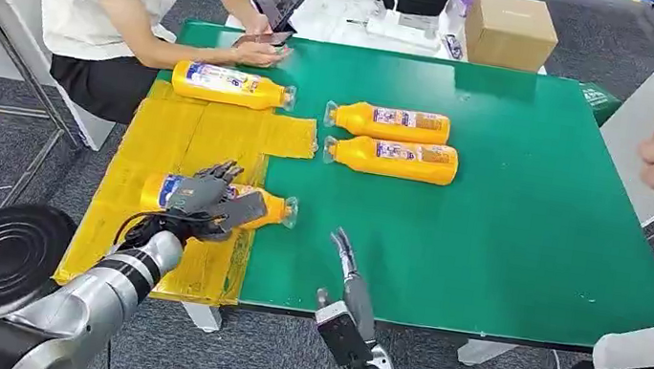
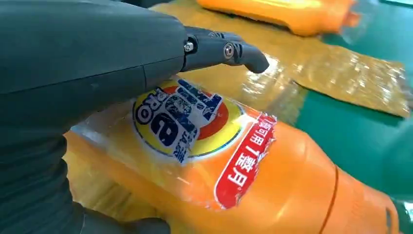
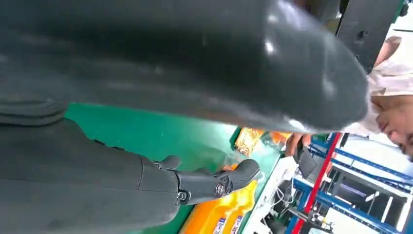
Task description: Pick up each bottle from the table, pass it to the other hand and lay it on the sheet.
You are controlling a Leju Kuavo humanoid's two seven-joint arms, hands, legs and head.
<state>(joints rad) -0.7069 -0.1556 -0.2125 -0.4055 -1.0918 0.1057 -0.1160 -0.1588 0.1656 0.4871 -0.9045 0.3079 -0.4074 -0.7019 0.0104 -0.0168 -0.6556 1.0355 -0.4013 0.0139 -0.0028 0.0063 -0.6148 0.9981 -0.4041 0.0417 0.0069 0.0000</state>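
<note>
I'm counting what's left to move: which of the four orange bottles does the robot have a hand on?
The bottle nearest the robot, lying on the yellow sheet: the left hand rests over it. The other three lie untouched farther back.

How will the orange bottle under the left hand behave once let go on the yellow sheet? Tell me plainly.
The bottle lies on its side and looks rounded, so it may roll a little. Its glossy label film suggests a slippery grip. The yellow sheet looks thin and crinkled but stuck flat to the table, so it will probably stay put if the left hand drags the bottle.

Left hand point(image 1: 205, 198) hides middle of near bottle point(image 1: 273, 210); label print readable in left wrist view.
</note>
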